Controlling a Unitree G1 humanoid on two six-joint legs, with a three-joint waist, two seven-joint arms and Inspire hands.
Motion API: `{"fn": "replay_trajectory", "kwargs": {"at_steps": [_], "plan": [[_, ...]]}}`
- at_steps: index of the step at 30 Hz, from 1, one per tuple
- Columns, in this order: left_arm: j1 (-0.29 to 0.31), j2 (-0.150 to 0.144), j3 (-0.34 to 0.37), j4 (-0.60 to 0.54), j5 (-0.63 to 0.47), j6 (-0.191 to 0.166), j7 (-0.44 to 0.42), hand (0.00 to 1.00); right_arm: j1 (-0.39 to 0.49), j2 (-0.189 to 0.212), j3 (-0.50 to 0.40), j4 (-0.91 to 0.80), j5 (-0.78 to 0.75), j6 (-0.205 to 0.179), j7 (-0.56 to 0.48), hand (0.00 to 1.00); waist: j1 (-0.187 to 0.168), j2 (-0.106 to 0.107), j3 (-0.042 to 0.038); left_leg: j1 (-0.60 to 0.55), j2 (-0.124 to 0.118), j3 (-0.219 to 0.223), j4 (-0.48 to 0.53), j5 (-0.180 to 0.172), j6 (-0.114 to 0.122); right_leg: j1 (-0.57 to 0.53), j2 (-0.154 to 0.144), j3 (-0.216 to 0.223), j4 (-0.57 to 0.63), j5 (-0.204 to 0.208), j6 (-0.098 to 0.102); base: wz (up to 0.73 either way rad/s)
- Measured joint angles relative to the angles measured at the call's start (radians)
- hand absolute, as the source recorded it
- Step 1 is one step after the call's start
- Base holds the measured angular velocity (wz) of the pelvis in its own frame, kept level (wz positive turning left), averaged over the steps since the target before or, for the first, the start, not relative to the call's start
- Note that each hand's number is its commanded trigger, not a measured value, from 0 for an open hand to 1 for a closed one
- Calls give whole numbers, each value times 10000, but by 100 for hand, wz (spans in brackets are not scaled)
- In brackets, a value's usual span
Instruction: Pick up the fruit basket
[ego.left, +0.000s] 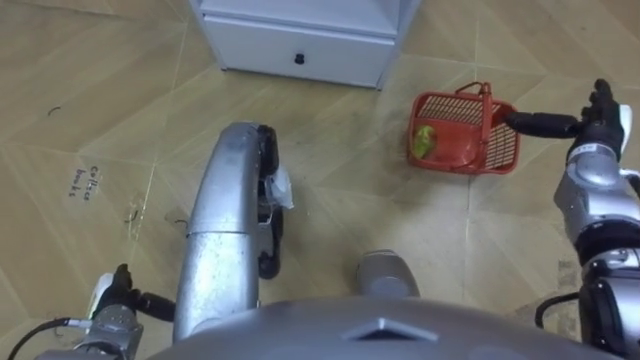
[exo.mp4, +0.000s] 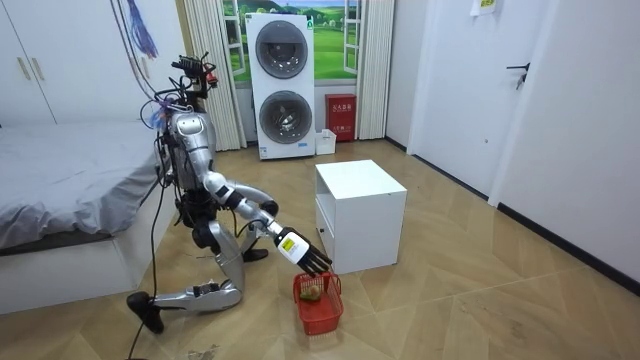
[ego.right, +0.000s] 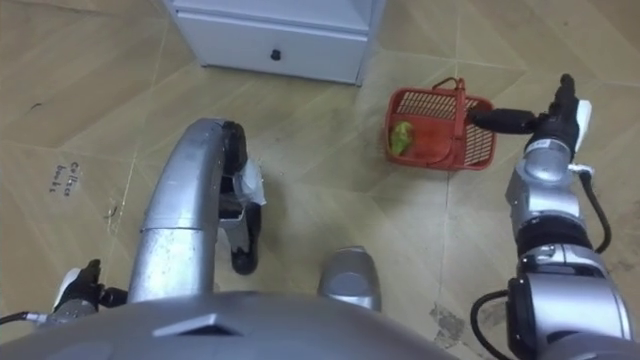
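My right hand (ego.left: 592, 122) reaches with straight fingers (ego.left: 535, 123) to the right rim of the fruit basket (ego.left: 462, 150) and grips nothing. The basket sits on the wooden floor (ego.left: 400, 230), far right. I should hook under the upright handle (ego.left: 487, 105), curl firmly and lift level so the green fruit (ego.left: 425, 140) cannot roll. It looks like red plastic lattice, light and springy. My left hand (ego.left: 118, 300) hangs near left.

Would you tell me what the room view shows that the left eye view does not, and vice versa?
Room view adds: the robot kneeling beside a bed, with stacked washing machines behind. Left eye view adds: the drawer knob and the left hand. Both: the white cabinet, the red basket holding a green fruit, and the right hand, fingers straight, pointing at the basket.
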Motion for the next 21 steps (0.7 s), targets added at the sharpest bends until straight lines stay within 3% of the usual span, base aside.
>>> {"fn": "replay_trajectory", "kwargs": {"at_steps": [3, 8, 18, 21], "plan": [[-67, 3, -3, 20, -2, 22, -107, 0, -130, -20, 0, 189, 6, -9, 16, 0, 191, 6, 7, -74, -7, 0, -28, 12, -23, -96, 4, -20, 8, -1, 1, 1], [-93, 3, -41, 9, -13, 237, -463, 0, -389, -290, 26, 940, 650, 6, 687, 0, 474, 183, 127, -327, -13, 4, -84, 91, -73, -398, -22, -70, 70, -16, 28, 2], [102, 1, -449, 1, -16, 473, -867, 0, -712, -662, 149, 1514, 1366, 26, 1110, 0, 770, 379, 127, -670, -86, 10, -156, 168, -217, -910, -6, 142, 224, -45, 42, -2], [19, 3, -565, -3, -23, 474, -870, 0, -839, -971, 452, 1522, 1559, 25, 1209, 0, 988, 464, 163, -794, -144, 12, -143, 195, -186, -990, -41, 124, 234, -43, 44, 4]]}}
